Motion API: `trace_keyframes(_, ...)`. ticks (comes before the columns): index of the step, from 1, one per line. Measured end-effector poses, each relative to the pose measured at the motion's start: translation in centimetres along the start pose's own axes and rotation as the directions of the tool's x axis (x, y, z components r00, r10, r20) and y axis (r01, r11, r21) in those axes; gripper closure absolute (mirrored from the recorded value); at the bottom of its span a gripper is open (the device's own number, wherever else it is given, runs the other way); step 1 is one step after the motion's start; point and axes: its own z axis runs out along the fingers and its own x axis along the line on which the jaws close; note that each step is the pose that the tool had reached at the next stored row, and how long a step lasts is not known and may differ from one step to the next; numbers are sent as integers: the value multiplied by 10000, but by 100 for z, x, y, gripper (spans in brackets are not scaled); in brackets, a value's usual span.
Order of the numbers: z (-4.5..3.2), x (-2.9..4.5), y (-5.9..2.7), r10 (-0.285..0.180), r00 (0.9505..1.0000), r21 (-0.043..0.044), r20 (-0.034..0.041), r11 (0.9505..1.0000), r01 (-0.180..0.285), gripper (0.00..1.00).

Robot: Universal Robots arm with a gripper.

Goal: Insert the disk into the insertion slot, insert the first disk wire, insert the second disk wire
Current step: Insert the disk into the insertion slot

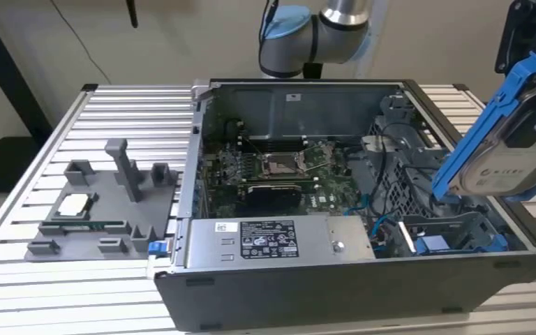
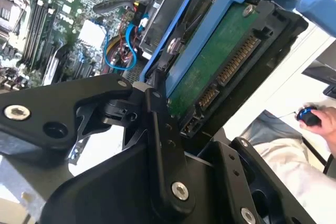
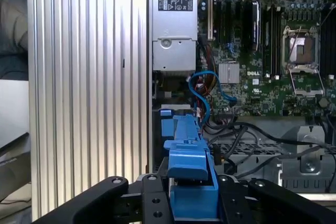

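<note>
Item: disk (image 1: 515,150), HDD clipped in a blue plastic frame (image 3: 188,163). Handling (est.): stiff, dense for its size, shock-sensitive. The metal top is likely slick and the frame rails may flex a little. A bare green board (image 2: 223,59) w/ connector pins is exposed on one face in the second wrist view and is best left untouched. Hold is best taken across the frame's long rails, connector end kept free. Location: carried in the air, steeply tilted, over the exterior view's right end of the case (image 1: 343,296), above the slot (image 1: 454,225) and apart from it; not yet inserted. Hand (image 3: 191,195): clamped on the disk, w/ a finger (image 3: 152,199) pressed to each side of the frame in the first wrist view. Nothing else is touched. The case is set on a slatted counter (image 1: 109,115).
</note>
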Motion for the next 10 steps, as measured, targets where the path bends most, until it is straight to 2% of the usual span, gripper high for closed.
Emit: trace_keyframes(10,46,4,-5,-1,10000,0,-4,10000,1,67)
